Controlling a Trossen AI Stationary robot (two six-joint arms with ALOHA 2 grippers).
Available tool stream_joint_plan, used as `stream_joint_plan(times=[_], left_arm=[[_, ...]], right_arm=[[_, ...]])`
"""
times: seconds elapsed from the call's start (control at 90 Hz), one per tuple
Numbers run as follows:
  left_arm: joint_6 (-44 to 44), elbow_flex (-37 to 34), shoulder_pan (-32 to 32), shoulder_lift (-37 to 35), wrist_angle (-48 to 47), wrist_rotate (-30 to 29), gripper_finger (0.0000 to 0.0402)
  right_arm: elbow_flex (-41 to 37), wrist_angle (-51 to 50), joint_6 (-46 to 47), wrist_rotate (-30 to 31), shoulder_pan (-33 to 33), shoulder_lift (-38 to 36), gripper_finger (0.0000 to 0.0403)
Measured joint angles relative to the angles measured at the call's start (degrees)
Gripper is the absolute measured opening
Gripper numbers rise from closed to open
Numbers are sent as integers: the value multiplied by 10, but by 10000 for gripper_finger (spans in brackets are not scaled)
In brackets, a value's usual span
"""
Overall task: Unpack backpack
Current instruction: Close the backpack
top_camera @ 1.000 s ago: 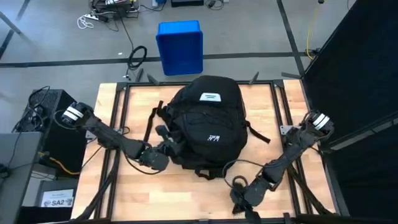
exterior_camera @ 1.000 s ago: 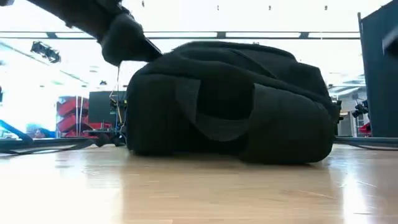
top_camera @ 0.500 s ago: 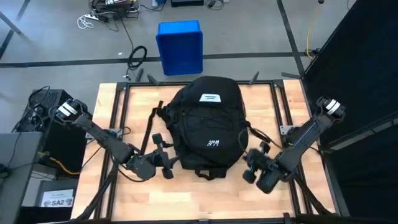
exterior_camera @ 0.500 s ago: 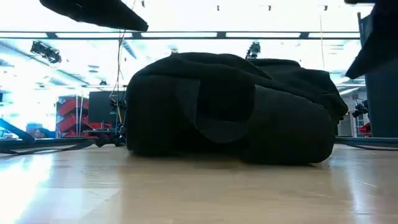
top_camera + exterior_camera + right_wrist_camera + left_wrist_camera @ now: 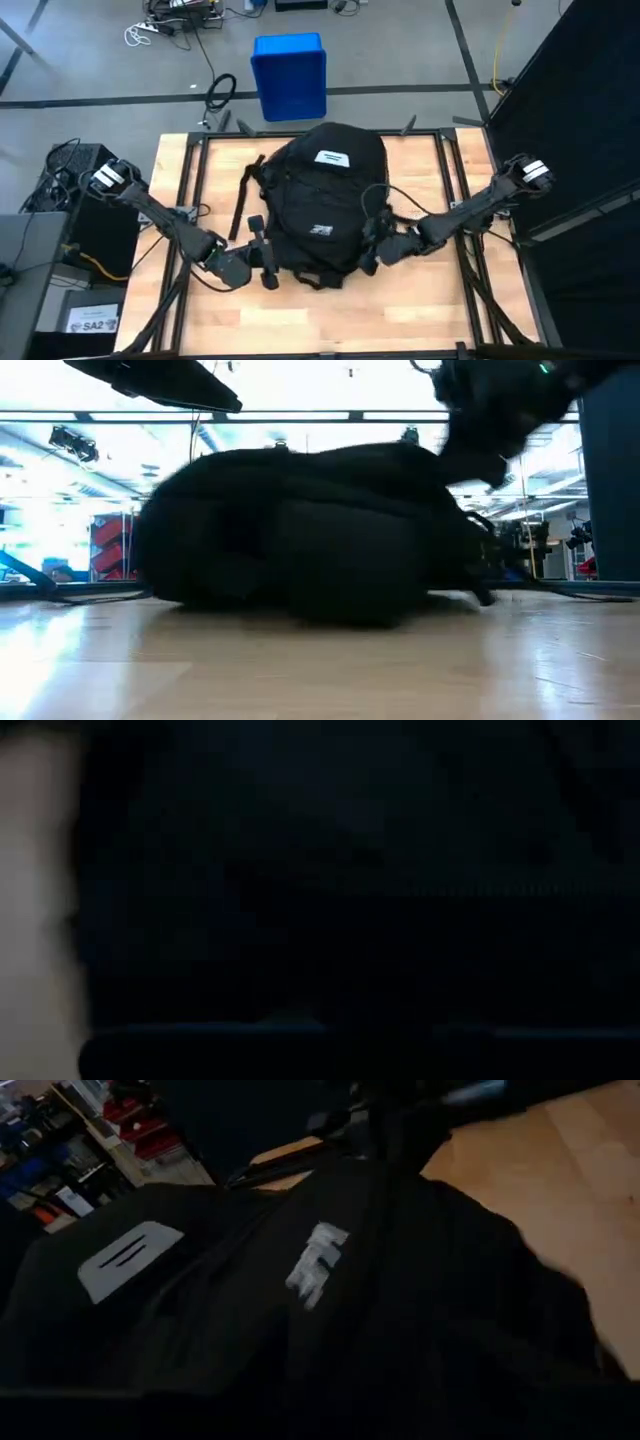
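While the right claw (image 5: 372,248) now presses the shifted backpack (image 5: 320,205), only the left claw's opening shows.

Even overhead light in the high view; bright backlit windows silhouette the blurred backpack (image 5: 310,535) in the low view. Both wrist views are dim and smeared.

Matt black cloth backpack (image 5: 320,205) lies on a smooth, slightly glossy wooden table (image 5: 420,315).
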Motion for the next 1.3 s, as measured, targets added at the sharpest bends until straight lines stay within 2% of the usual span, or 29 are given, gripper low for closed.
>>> stream_joint_plan(times=[0.1,0.189,0.311,0.433,0.567,0.722,0.933,1.167,1.3], left_arm=[[0,0,0,0,0,0,213],[0,0,0,0,0,6,213],[-1,0,0,0,0,17,213],[-2,0,0,0,0,17,213],[-3,0,0,0,0,22,213],[1,0,1,5,23,32,213],[1,0,2,18,28,41,213],[1,0,3,35,30,41,213],[-1,0,3,38,30,52,213]], right_arm=[[1,95,-94,-48,-9,0,5],[16,106,-138,-59,3,-1,5],[27,98,-147,-50,28,-8,2],[28,56,-123,-25,58,-8,0],[28,-49,-33,1,79,3,0],[27,-100,27,16,75,75,8],[27,-99,33,21,48,150,61],[27,-99,32,64,13,158,150],[27,-98,30,64,-11,158,181]])
